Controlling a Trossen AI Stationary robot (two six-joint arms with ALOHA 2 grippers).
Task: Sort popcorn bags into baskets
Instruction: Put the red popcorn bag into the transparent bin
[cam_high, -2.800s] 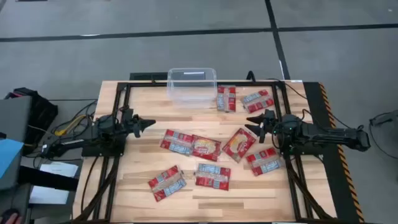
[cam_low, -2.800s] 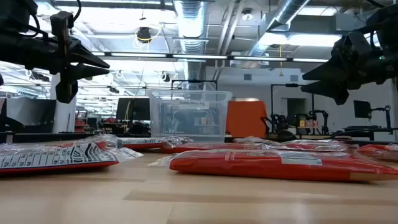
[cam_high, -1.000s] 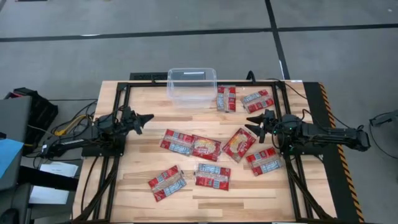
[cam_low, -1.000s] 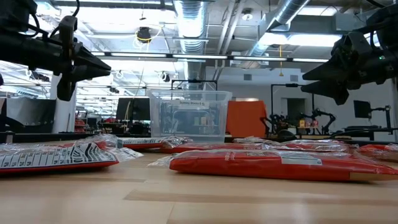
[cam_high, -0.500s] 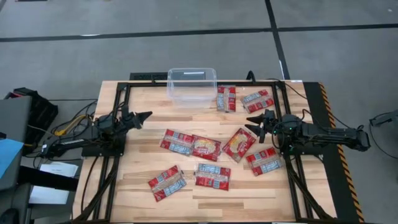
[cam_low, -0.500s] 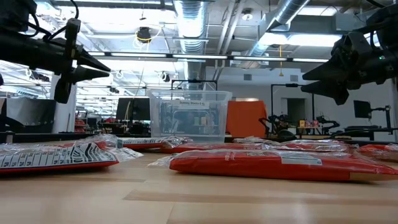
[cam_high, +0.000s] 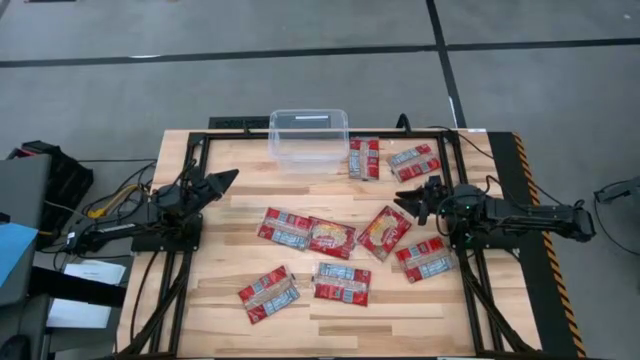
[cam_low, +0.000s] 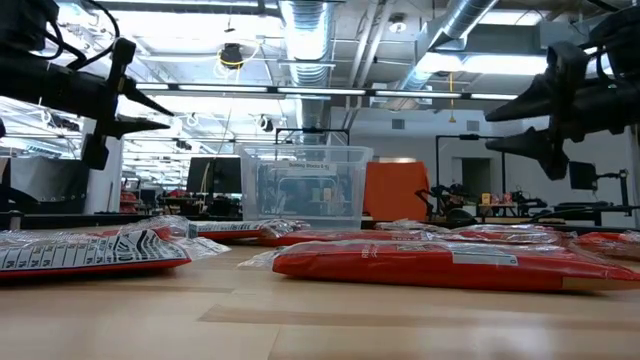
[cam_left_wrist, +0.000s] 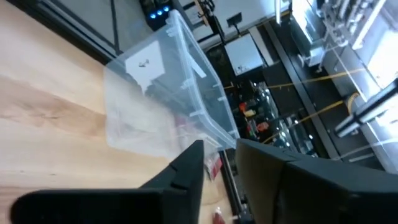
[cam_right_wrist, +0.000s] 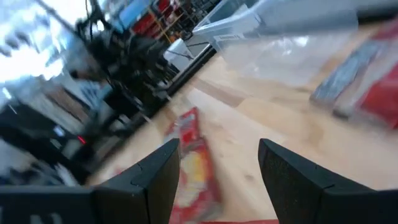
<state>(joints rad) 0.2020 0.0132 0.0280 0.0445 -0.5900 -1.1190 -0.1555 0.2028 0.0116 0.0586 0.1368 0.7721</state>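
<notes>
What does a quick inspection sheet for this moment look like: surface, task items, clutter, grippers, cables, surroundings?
Surface: wooden table with a black frame.
Job's things: eight popcorn bags, all on the table, none in the bin; two lie beside the clear bin, six are spread mid-table. The bin stands at the far edge.
Clutter: nothing seen.
Grippers: left gripper is above the table's left side, holding nothing, fingers a small gap apart. Right gripper is raised at the right side near a bag, fingers open, empty.
Cables: loose cables beside the left arm's base.
Surroundings: grey floor; workshop with monitors behind; no person seen.
</notes>
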